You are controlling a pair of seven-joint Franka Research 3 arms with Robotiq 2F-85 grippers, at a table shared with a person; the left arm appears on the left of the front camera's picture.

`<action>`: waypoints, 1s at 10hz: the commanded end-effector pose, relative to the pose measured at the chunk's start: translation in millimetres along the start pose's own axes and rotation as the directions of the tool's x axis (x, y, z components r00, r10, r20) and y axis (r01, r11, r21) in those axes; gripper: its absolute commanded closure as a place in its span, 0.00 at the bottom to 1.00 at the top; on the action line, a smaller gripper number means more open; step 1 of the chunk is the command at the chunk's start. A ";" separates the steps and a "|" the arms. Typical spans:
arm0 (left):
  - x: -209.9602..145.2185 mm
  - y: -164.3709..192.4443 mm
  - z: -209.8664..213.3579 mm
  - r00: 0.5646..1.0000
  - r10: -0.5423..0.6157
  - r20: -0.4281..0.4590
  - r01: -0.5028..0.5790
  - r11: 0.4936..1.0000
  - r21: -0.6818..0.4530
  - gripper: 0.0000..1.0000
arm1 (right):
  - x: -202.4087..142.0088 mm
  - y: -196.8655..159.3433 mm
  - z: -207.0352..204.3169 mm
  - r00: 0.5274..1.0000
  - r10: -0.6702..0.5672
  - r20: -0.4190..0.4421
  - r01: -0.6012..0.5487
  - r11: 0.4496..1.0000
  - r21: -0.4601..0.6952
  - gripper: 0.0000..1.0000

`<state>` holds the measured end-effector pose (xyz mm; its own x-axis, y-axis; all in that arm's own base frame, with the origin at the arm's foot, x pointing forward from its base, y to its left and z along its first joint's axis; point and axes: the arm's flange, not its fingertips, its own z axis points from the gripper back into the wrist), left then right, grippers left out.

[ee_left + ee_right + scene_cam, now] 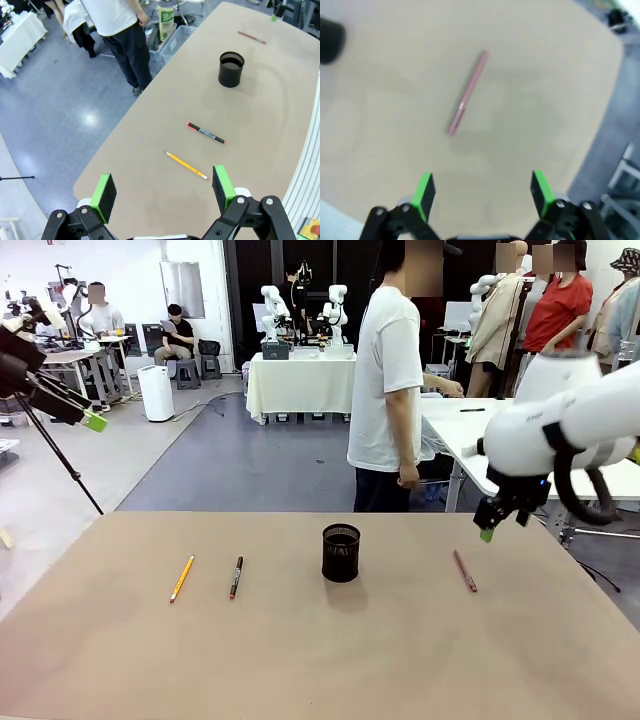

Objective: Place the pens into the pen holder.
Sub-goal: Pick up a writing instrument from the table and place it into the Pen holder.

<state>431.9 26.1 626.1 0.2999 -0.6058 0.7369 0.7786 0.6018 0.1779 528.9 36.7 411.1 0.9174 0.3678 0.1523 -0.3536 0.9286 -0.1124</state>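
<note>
The black mesh pen holder (340, 552) stands upright at mid-table. Left of it lie a yellow pencil (181, 579) and a dark pen with red ends (236, 577); a reddish pen (465, 570) lies to its right. My right gripper (490, 528) hovers open well above the table, on the near side of the reddish pen (467, 93), which lies ahead of its fingers (482, 192). My left gripper (90, 418) is raised high off the table's left side, open (163, 192) and holding nothing. Below it I see the pencil (186, 165), the dark pen (206, 133), the holder (231, 69) and the reddish pen (251, 37).
A person (388, 390) in a white shirt stands beyond the far edge of the brown table (320, 660), turned sideways. A tripod leg (60, 460) stands off the left side. A white table (470, 425) stands behind on the right.
</note>
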 end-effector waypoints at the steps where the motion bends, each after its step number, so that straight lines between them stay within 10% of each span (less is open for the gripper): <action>1: -1.7 0.1 -0.1 1.000 -0.005 0.013 0.005 1.000 -0.005 0.00 | 25.9 -7.1 -23.3 0.995 -0.098 -0.001 0.098 0.995 0.000 0.00; 3: -1.7 0.1 -0.1 1.000 -0.005 0.013 0.005 1.000 -0.005 0.00 | 20.7 -15.0 -17.5 0.995 -0.030 0.091 0.015 0.988 0.157 0.00; 4: -1.7 0.1 -0.1 1.000 -0.005 0.013 0.005 1.000 -0.005 0.00 | 14.6 -8.4 -43.3 0.997 -0.072 -0.021 0.072 0.997 0.020 0.00; 10: -1.7 0.1 -0.1 1.000 -0.005 0.013 0.005 1.000 -0.005 0.00 | 62.0 -0.3 -74.0 0.971 -0.231 -0.067 0.232 0.973 0.008 0.00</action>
<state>431.9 26.2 626.1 0.3001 -0.6058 0.7369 0.7784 0.6021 0.1779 578.5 44.1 352.8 0.9698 0.2034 0.1345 -0.2004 0.9791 -0.0357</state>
